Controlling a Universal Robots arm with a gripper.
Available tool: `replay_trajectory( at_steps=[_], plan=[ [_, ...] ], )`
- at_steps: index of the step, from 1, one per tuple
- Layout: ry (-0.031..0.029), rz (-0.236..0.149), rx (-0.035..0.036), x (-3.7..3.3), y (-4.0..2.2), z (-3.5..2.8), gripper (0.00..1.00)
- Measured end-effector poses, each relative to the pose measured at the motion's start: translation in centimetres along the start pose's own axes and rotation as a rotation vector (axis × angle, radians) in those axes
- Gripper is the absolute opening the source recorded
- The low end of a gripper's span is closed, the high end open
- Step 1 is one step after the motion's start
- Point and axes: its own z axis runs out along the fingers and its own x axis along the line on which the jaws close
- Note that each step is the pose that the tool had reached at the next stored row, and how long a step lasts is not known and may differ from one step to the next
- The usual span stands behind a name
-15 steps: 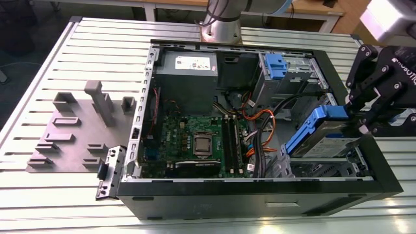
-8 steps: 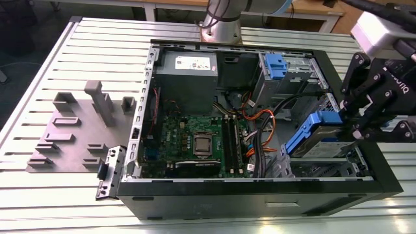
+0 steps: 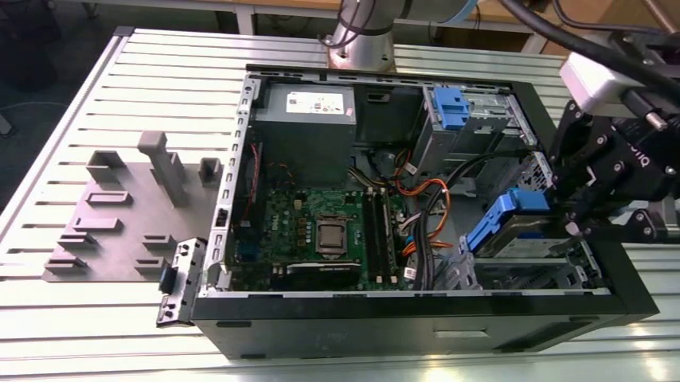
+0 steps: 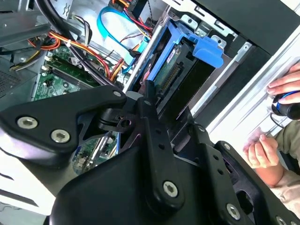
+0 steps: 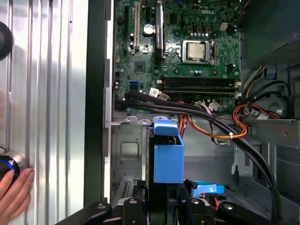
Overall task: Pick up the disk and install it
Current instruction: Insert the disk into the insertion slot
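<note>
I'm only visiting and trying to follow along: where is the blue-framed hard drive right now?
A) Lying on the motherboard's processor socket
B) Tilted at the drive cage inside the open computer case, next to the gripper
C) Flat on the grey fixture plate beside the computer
B: in the exterior view the disk stands tilted over the drive cage inside the open computer case, with the gripper close beside it.

In the exterior view, looking down at a slant from well back onto the whole open computer case (image 3: pixel 425 318) and the slatted surface (image 3: pixel 159 87). In the first wrist view, near, facing straight down on the motherboard (image 5: pixel 220 33). In the second wrist view, nearer, slanting past the claw (image 4: pixel 136 103). Shared by all three: blue-framed disk (image 3: pixel 499 227), motherboard.
</note>
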Motion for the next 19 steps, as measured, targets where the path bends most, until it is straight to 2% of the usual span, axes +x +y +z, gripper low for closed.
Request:
replay_trajectory(
  at_steps=[16, 19],
  plan=[
    [0.0008, 0.000, -0.0093, 0.09, -0.11, 2.84, 0.35],
    [0.0008, 0.000, -0.0102, 0.10, -0.12, 3.08, 0.35]
  ],
)
